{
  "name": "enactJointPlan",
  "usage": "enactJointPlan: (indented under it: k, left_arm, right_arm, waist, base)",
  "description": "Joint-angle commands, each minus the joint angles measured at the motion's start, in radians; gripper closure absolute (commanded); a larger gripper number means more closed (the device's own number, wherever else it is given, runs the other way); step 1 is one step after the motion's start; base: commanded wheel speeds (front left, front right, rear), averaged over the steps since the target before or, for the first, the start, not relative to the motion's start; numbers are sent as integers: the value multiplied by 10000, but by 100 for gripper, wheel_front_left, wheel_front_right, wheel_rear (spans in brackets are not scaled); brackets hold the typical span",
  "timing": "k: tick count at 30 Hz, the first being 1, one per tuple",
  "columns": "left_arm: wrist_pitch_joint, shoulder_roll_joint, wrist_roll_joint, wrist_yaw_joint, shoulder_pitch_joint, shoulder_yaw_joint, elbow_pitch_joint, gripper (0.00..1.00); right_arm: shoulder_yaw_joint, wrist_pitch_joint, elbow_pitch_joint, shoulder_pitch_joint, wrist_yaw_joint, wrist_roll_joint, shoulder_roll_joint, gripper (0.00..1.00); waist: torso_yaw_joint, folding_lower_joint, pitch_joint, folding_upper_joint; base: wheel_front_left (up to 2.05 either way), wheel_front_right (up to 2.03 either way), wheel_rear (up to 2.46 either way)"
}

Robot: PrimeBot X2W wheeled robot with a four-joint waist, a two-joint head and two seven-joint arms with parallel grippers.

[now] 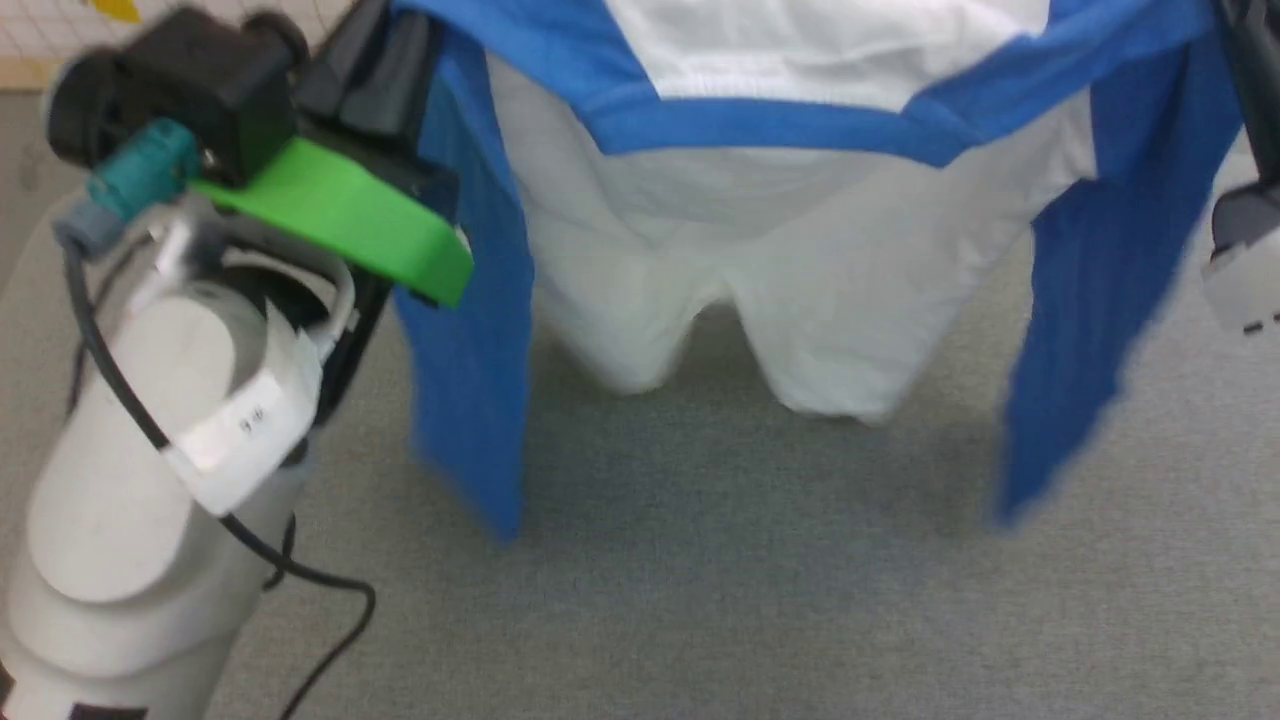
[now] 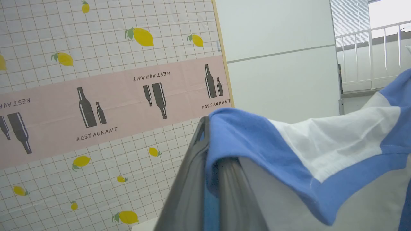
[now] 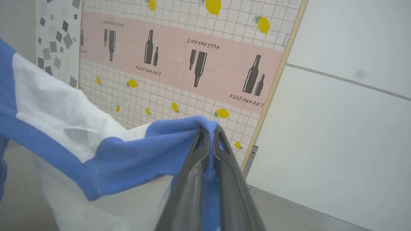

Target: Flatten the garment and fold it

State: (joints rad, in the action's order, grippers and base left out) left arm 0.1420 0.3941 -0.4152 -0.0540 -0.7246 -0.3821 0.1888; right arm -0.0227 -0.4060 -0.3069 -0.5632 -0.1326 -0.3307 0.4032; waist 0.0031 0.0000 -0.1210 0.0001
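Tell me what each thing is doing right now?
Thin white shirt with long bright-blue sleeves: held up, hanging unfolded, sleeves dangling.
Left dark two-fingered tool: shut on the shirt's blue part.
Right dark two-fingered tool: shut on the shirt's other blue part.

Head camera looked down, near garment (image 1: 820, 300); wrist cameras looked along left gripper (image 2: 210, 134), right gripper (image 3: 210, 131) — shared lemon-print panel (image 2: 96, 96) beyond fingertips.
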Motion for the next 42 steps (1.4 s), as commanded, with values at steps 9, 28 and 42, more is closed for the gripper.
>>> enactJointPlan:
  k: [9,28,42]
  left_arm:
    - [1450,125,-378,33,-1472,10,223,100]
    - [3106,-363,-94,-499,-4726,-187,-2604,100]
    - [-654,-1051,1860,-1163,-8552,-291,-5281,100]
  right_arm:
    - [-422,-940,14,-1490,19,-297,124,100]
    - [-1890,-1628,3173,-5672,19,125,362,100]
    - [-2995,799,6609,-9838,19,1682,597,100]
  waist:
    - [-309,0,747,-1]
    - [-833,0,-1954,-1]
    - [-606,0,-5068,-1]
  base:
    - [0,0,0]
    - [0,0,0]
    - [0,0,0]
